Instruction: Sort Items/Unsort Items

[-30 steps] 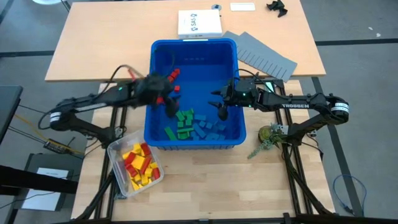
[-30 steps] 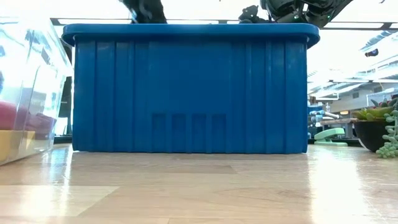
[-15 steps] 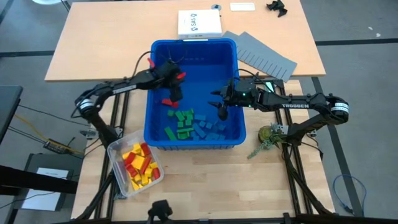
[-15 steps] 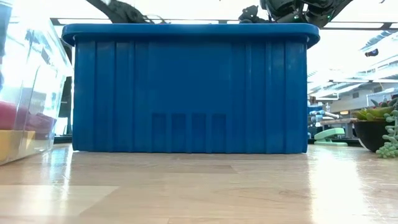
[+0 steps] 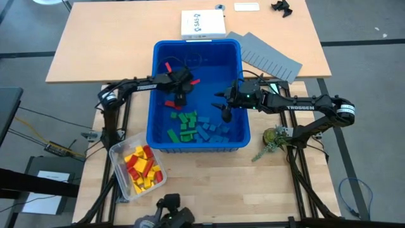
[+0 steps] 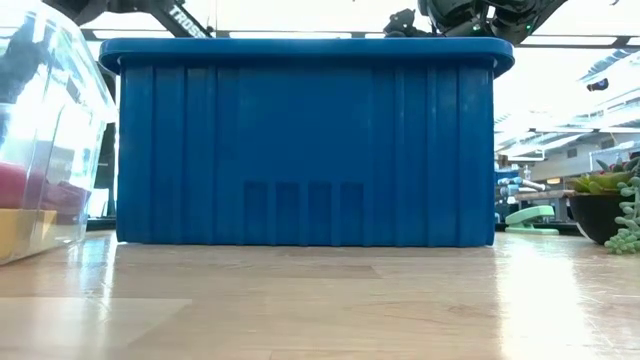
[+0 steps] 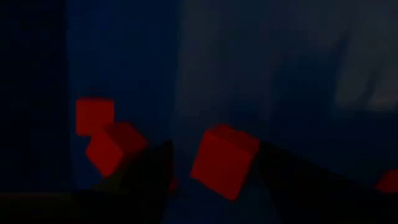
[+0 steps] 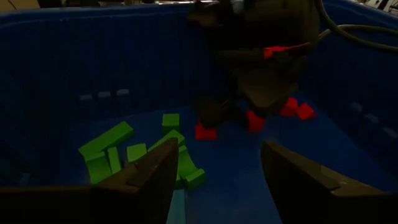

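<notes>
High view first: we see the blue bin (image 5: 197, 95) on the table (image 5: 114, 44), with both arms reaching into it from opposite sides. We locate the left gripper (image 5: 180, 95) in the bin's left half, pointing down at the floor of the bin. In the left wrist view, its fingers (image 7: 146, 171) stand apart on either side of a red block (image 7: 224, 160); we cannot tell whether they touch it. Two more red blocks (image 7: 102, 134) lie beside it on the bin floor.

We locate the right gripper (image 5: 223, 107) in the bin's right half, above the blue blocks (image 5: 214, 130). In the right wrist view, its fingers (image 8: 155, 177) are spread wide with nothing between them, and we see the left gripper (image 8: 261, 68) farther off across the bin.

We note the items in these positions:
- Green blocks (image 5: 183, 125) lie in a loose group on the bin floor, near the front wall and left of centre.
- The blue blocks lie just beside the green group, toward the right.
- Red blocks (image 8: 297, 109) lie scattered on the floor around the left gripper.
- A clear tub (image 5: 136, 168) stands on the table in front of the bin's left corner and holds red and yellow blocks (image 5: 140, 166).

Low view shows the bin's front wall and one side of the tub (image 6: 45, 150).
</notes>
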You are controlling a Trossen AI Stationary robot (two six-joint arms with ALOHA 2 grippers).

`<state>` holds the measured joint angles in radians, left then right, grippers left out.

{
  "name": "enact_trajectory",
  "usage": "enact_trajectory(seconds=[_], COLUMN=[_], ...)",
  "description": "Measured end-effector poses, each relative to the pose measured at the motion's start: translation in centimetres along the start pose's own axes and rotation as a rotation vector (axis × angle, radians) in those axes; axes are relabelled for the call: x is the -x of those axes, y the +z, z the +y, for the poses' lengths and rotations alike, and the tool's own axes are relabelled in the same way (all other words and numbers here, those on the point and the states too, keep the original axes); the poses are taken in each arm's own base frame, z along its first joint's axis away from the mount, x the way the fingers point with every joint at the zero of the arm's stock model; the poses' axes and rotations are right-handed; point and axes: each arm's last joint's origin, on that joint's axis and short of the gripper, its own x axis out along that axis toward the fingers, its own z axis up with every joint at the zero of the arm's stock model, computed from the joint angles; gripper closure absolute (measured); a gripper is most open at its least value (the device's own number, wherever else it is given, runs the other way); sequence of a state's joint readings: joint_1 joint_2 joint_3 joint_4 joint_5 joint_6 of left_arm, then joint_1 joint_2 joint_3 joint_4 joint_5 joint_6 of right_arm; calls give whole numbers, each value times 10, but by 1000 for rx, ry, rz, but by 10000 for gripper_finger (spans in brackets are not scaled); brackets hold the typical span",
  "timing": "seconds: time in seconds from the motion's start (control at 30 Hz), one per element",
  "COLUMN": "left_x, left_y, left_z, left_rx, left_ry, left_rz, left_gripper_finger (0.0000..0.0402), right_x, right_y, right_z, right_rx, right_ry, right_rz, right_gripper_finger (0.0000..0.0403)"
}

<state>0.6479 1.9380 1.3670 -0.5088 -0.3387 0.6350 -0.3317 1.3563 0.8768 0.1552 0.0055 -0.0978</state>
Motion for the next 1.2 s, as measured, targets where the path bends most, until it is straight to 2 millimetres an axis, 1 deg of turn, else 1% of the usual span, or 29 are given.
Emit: enact_trajectory(seconds=[0.17,0.3,0.37,0.5,0.6,0.77,0.83,0.9,1.07,1.2], left_x=[-8,-14,-17,-19,-20,-20,-20,-20,-20,-11], left_y=[-13,-23,-24,-22,-19,-19,-19,-19,-20,-17], left_z=[8,10,10,11,13,12,13,13,12,10], left_rx=[39,71,78,91,155,240,259,263,263,247], left_ry=[-15,-114,-139,-136,-139,-184,-181,-182,-184,-146], left_rz=[58,45,28,3,-39,-57,-54,-51,-40,-26], left_gripper_finger=[157,157,157,160,162,164,173,191,260,261], right_x=[0,0,0,0,0,0,0,0,0,0], right_y=[0,0,-1,-1,-1,-1,-1,-1,-2,-3], right_z=[0,0,0,0,0,0,0,0,0,0], right_rx=[0,0,0,0,0,0,1,1,1,1], right_ry=[0,0,1,1,1,1,0,0,1,3], right_rz=[3,5,9,10,10,9,9,10,19,27], right_gripper_finger=[174,174,174,174,174,174,174,174,174,174])
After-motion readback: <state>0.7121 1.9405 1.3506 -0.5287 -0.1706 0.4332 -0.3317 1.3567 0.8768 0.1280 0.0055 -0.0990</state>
